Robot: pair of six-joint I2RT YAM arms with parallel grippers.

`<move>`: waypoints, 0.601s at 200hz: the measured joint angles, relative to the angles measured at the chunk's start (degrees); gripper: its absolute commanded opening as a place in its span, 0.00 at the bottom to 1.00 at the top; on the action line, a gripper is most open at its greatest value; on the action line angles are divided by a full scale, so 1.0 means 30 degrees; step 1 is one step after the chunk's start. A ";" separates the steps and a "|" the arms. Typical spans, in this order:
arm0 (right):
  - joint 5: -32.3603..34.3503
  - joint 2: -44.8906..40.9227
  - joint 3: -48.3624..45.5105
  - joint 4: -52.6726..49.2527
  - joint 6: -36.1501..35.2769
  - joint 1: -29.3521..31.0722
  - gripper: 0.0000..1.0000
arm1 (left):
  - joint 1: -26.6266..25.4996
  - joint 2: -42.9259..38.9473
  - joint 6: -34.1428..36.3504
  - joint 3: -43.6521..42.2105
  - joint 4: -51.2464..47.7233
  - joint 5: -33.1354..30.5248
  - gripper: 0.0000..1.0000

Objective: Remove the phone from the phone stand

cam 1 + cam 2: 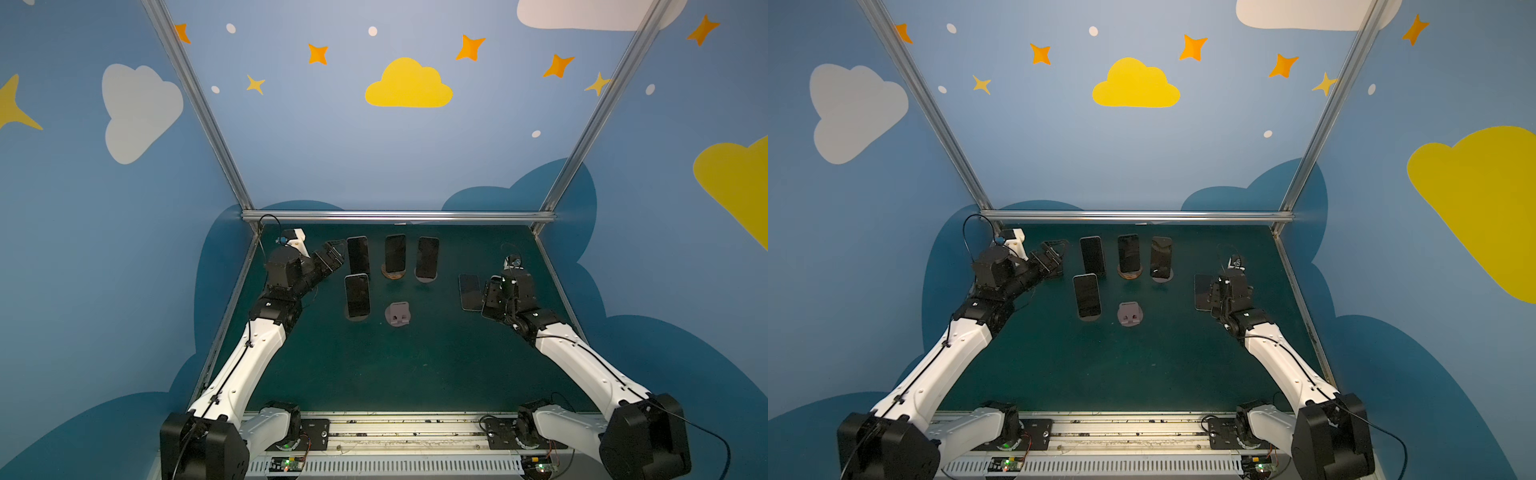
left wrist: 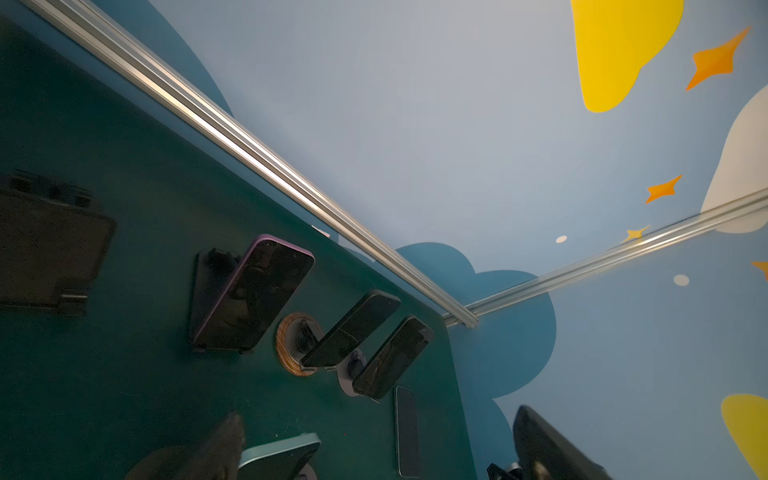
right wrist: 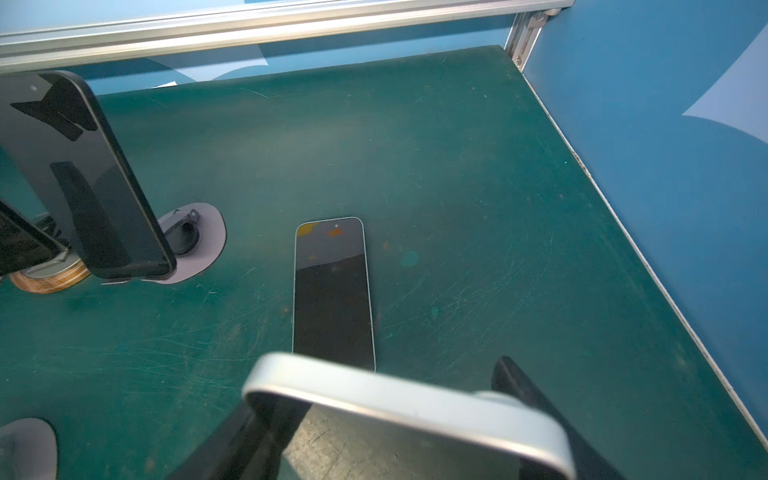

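My right gripper (image 1: 491, 297) is shut on a phone (image 3: 374, 392) with a pale silver-blue rim, which hangs just above the green table at the right. The phone fills the gap between the two black fingers (image 3: 524, 395). An empty grey phone stand (image 1: 398, 316) sits mid-table, well to the left of that gripper. My left gripper (image 1: 332, 257) is open with nothing in it at the far left, beside the back row of phones. In the left wrist view both dark fingers are blurred.
Three dark phones stand on stands in the back row (image 1: 358, 254) (image 1: 395, 253) (image 1: 427, 257). A nearer phone (image 1: 357, 296) stands on a stand at the left. Another phone (image 1: 469, 291) lies flat just left of my right gripper. Aluminium rails (image 1: 399, 216) and blue walls close in the table.
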 measured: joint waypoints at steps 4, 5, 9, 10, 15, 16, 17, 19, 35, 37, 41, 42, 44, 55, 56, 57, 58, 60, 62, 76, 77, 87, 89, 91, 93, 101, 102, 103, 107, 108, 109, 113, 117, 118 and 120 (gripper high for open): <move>-0.0029 0.0015 0.0036 -0.0007 -0.0044 -0.0095 0.62 | -0.0175 0.0109 0.0029 0.0029 0.0007 0.0066 1.00; -0.0029 0.0022 0.0044 -0.0007 -0.0058 -0.0124 0.62 | -0.0175 0.0109 0.0029 0.0029 0.0007 0.0066 1.00; -0.0044 0.0029 0.0080 -0.0007 -0.0095 -0.0197 0.62 | -0.0401 0.0219 0.0073 0.0066 0.0007 0.0102 1.00; -0.0044 0.0029 0.0080 -0.0007 -0.0095 -0.0197 0.62 | -0.0401 0.0219 0.0073 0.0066 0.0007 0.0102 1.00; -0.0051 0.0080 0.0189 -0.0051 -0.0131 -0.0342 0.62 | -0.0641 0.0350 0.0109 0.0102 0.0000 0.0168 1.00; -0.0051 0.0095 0.0219 -0.0066 -0.0146 -0.0364 0.62 | -0.0663 0.0364 0.0117 0.0102 0.0007 0.0197 1.00; -0.0058 0.0109 0.0240 -0.0073 -0.0153 -0.0386 0.62 | -0.0721 0.0379 0.0124 0.0109 0.0015 0.0219 1.00; -0.0066 0.0138 0.0284 -0.0102 -0.0168 -0.0415 0.62 | -0.0809 0.0423 0.0131 0.0109 0.0022 0.0255 1.00; -0.0138 0.0619 0.0911 -0.0255 -0.0401 -0.0707 0.62 | -0.1246 0.0568 0.0131 0.0109 0.0015 0.0583 1.00; -0.0138 0.0685 0.0984 -0.0284 -0.0430 -0.0729 0.62 | -0.1268 0.0568 0.0131 0.0109 0.0022 0.0605 1.00; -0.0153 0.0860 0.1195 -0.0357 -0.0481 -0.0809 0.62 | -0.1319 0.0576 0.0131 0.0109 0.0022 0.0685 1.00; -0.0160 0.0896 0.1239 -0.0357 -0.0510 -0.0809 0.62 | -0.1326 0.0576 0.0131 0.0109 0.0022 0.0692 1.00; -0.0175 0.0962 0.1311 -0.0372 -0.0532 -0.0831 0.62 | -0.1341 0.0576 0.0124 0.0109 0.0022 0.0707 1.00; -0.0226 0.1479 0.1836 -0.0459 -0.0663 -0.1005 0.62 | -0.1348 0.0576 0.0124 0.0109 0.0051 0.0809 1.00; -0.0233 0.1515 0.1865 -0.0459 -0.0670 -0.1020 0.62 | -0.1348 0.0576 0.0131 0.0109 0.0051 0.0809 1.00; -0.0255 0.1596 0.1938 -0.0459 -0.0685 -0.1042 0.62 | -0.1348 0.0576 0.0131 0.0109 0.0051 0.0809 1.00; -0.0255 0.1596 0.1938 -0.0459 -0.0685 -0.1042 0.62 | -0.1348 0.0576 0.0131 0.0109 0.0051 0.0816 1.00; -0.0277 0.1683 0.2011 -0.0466 -0.0729 -0.1093 0.62 | -0.1348 0.0576 0.0131 0.0109 0.0051 0.0816 1.00; -0.0313 0.1770 0.2076 -0.0459 -0.0743 -0.1137 0.62 | -0.1348 0.0576 0.0131 0.0109 0.0051 0.0816 1.00; -0.0568 0.2339 0.2535 -0.0576 -0.0889 -0.1413 0.62 | -0.1348 0.0576 0.0131 0.0109 0.0058 0.0823 1.00; -0.0583 0.2368 0.2557 -0.0576 -0.0896 -0.1428 0.62 | -0.1348 0.0583 0.0131 0.0109 0.0058 0.0823 1.00; -0.0787 0.2820 0.2900 -0.0634 -0.0991 -0.1676 0.62 | -0.1341 0.0597 0.0124 0.0109 0.0066 0.0838 1.00; -0.0801 0.2907 0.2951 -0.0634 -0.1005 -0.1727 0.62 | -0.1348 0.0605 0.0124 0.0109 0.0066 0.0852 1.00; -0.0838 0.3024 0.3009 -0.0634 -0.1042 -0.1800 0.62 | -0.1348 0.0619 0.0131 0.0109 0.0080 0.0867 1.00; -0.0896 0.3111 0.3082 -0.0641 -0.1056 -0.1872 0.61 | -0.1348 0.0634 0.0124 0.0109 0.0080 0.0882 1.00; -0.1027 0.3490 0.3322 -0.0656 -0.1158 -0.2106 0.61 | -0.1348 0.0699 0.0124 0.0117 0.0124 0.0903 1.00; -0.1042 0.3563 0.3366 -0.0656 -0.1173 -0.2171 0.61 | -0.1348 0.0707 0.0131 0.0117 0.0131 0.0911 1.00; -0.1049 0.3599 0.3388 -0.0648 -0.1180 -0.2200 0.61 | -0.1348 0.0721 0.0131 0.0117 0.0131 0.0911 1.00; -0.1137 0.3825 0.3541 -0.0663 -0.1268 -0.2346 0.61 | -0.1348 0.0765 0.0131 0.0117 0.0146 0.0925 1.00; -0.1151 0.3869 0.3563 -0.0670 -0.1282 -0.2382 0.61 | -0.1348 0.0772 0.0124 0.0117 0.0146 0.0933 1.00; -0.1166 0.3905 0.3585 -0.0678 -0.1304 -0.2412 0.61 | -0.1348 0.0780 0.0124 0.0117 0.0146 0.0933 1.00; -0.1224 0.4073 0.3679 -0.0670 -0.1333 -0.2535 0.61 | -0.1348 0.0823 0.0124 0.0117 0.0146 0.0933 1.00; -0.1341 0.4328 0.3832 -0.0699 -0.1377 -0.2703 0.61 | -0.1348 0.0860 0.0131 0.0117 0.0146 0.0940 1.00; -0.1348 0.4364 0.3861 -0.0699 -0.1392 -0.2732 0.61 | -0.1348 0.0867 0.0131 0.0117 0.0146 0.0940 1.00; -0.1421 0.4495 0.3942 -0.0736 -0.1413 -0.2812 0.61 | -0.1348 0.0896 0.0131 0.0117 0.0146 0.0940 1.00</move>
